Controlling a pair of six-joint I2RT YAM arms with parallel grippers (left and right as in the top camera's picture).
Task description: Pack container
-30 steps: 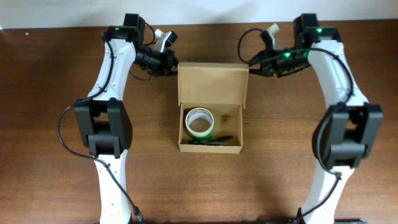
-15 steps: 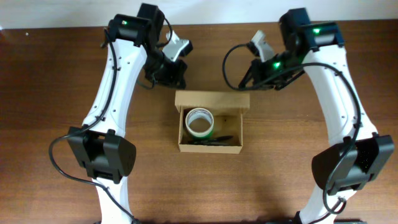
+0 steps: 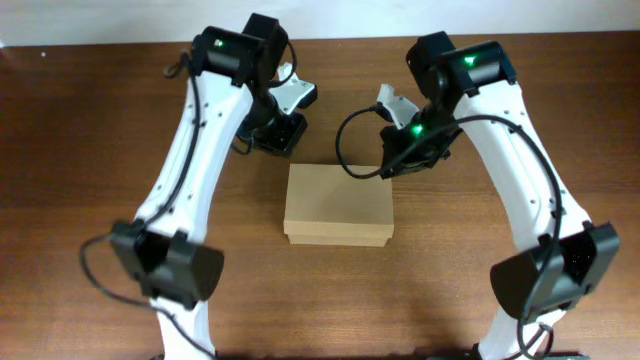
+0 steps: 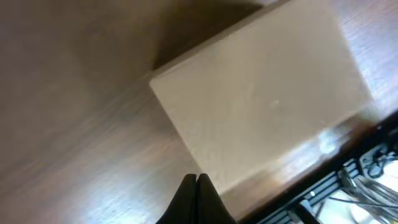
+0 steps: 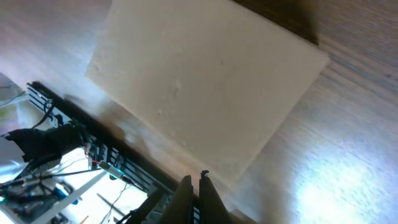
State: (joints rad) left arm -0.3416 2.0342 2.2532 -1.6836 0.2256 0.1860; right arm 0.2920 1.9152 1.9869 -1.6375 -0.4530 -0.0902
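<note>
The container (image 3: 338,205) is a tan cardboard box at the middle of the table, its flap lid lying flat over it, so whatever is inside is hidden. My left gripper (image 3: 287,140) hangs shut just behind the box's back left corner. My right gripper (image 3: 396,165) is shut by the back right corner. In the left wrist view the lid (image 4: 261,106) fills part of the frame beyond the shut left gripper (image 4: 196,179), which holds nothing. In the right wrist view the lid (image 5: 205,87) lies ahead of the shut, empty right gripper (image 5: 194,180).
The brown wooden table (image 3: 100,150) surrounds the box. Beyond the table's front edge, a black frame rail with cables (image 4: 348,186) shows in the left wrist view, and the same sort of rail and wiring (image 5: 62,143) in the right wrist view.
The lid, upright and open a second ago, has swung down flat over the box. Both grippers moved toward the front from behind the flap to the box's back corners.
</note>
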